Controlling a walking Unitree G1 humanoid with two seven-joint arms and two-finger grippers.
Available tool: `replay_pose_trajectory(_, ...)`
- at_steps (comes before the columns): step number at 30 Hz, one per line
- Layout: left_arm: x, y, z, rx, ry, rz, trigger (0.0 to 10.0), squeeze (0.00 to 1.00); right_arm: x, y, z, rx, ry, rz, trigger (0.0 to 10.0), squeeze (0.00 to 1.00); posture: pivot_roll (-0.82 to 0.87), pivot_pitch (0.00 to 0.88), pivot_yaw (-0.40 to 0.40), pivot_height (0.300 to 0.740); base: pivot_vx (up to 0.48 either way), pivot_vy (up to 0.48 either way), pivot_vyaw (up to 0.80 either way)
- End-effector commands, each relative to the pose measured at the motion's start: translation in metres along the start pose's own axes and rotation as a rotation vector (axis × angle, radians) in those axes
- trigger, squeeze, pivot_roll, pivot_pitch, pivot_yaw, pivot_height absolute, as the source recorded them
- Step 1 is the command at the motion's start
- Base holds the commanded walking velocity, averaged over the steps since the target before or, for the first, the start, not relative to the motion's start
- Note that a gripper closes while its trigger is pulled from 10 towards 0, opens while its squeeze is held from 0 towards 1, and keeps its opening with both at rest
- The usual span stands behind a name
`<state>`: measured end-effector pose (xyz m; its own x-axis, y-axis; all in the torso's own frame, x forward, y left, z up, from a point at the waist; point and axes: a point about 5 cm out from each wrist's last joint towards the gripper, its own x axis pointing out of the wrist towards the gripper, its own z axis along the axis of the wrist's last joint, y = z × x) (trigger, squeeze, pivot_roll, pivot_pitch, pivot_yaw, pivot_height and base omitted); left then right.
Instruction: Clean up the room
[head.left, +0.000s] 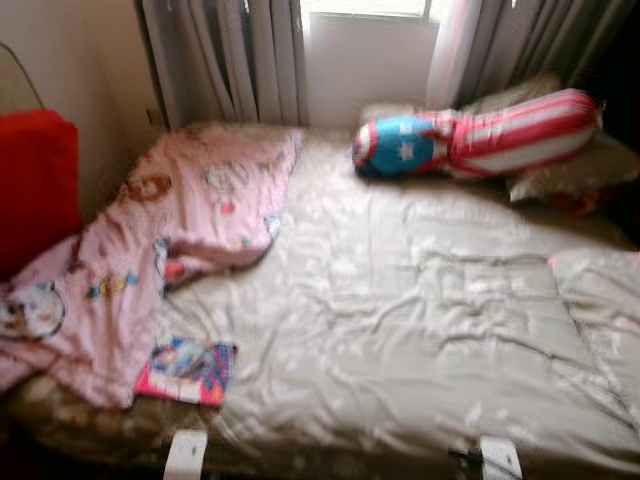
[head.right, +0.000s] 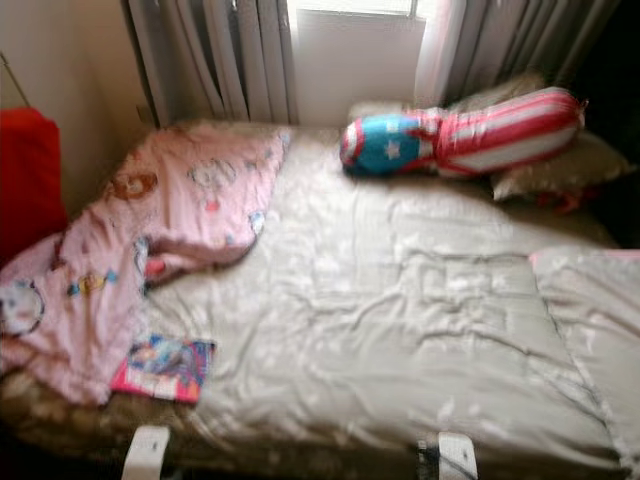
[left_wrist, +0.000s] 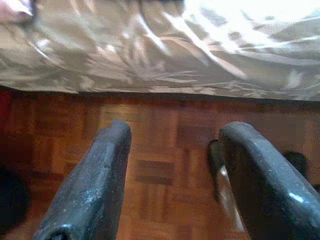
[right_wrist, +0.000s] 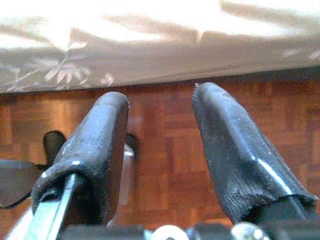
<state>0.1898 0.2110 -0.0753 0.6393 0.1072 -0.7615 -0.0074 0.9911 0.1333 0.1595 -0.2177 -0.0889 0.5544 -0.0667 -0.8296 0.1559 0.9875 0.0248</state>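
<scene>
A bed with a rumpled beige comforter (head.left: 400, 300) lies before me. A pink cartoon-print blanket (head.left: 180, 220) is crumpled over its left side and hangs off the left edge. A colourful picture book (head.left: 187, 370) lies flat near the bed's front left corner. At the head of the bed lies a long red, white and blue pillow (head.left: 480, 135). My left gripper (left_wrist: 177, 132) hangs open over the parquet floor (left_wrist: 155, 170), just short of the bed's front edge, with nothing between its fingers. My right gripper (right_wrist: 161, 95) is likewise open and empty above the floor by the bed's edge.
A red cushion or chair back (head.left: 35, 185) stands left of the bed by the wall. Grey curtains (head.left: 225, 60) and a bright window are behind the bed. Beige pillows (head.left: 575, 170) sit under the long pillow. A folded pale blanket (head.left: 600, 300) covers the bed's right side.
</scene>
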Motion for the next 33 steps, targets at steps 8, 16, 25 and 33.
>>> replay_pose_trajectory(8,0.0006,-0.0080,0.0007,0.000,0.001,-0.015,10.0,0.00,-0.0017,-0.0073,-0.0031,-0.001,0.011,-0.017,10.0,0.00,-0.04,0.000,-0.029,0.740,0.000,0.442,0.00)
replay_pose_trajectory(16,0.0004,-0.0088,-0.0002,-0.002,0.003,-0.018,10.0,0.00,-0.0018,-0.0075,-0.0033,-0.009,0.013,-0.015,10.0,0.00,-0.04,0.000,-0.029,0.740,0.000,0.442,0.00)
replay_pose_trajectory(25,0.0004,-0.0100,-0.0002,0.003,0.003,-0.021,10.0,0.00,-0.0015,-0.0067,-0.0029,-0.022,0.014,-0.010,10.0,0.00,-0.04,0.000,-0.027,0.740,0.000,0.442,0.00)
replay_pose_trajectory(33,0.0003,-0.0092,-0.0009,0.010,0.005,-0.021,10.0,0.00,-0.0015,-0.0068,-0.0025,-0.033,0.016,-0.006,10.0,0.00,-0.04,0.000,-0.027,0.740,0.000,0.305,0.00)
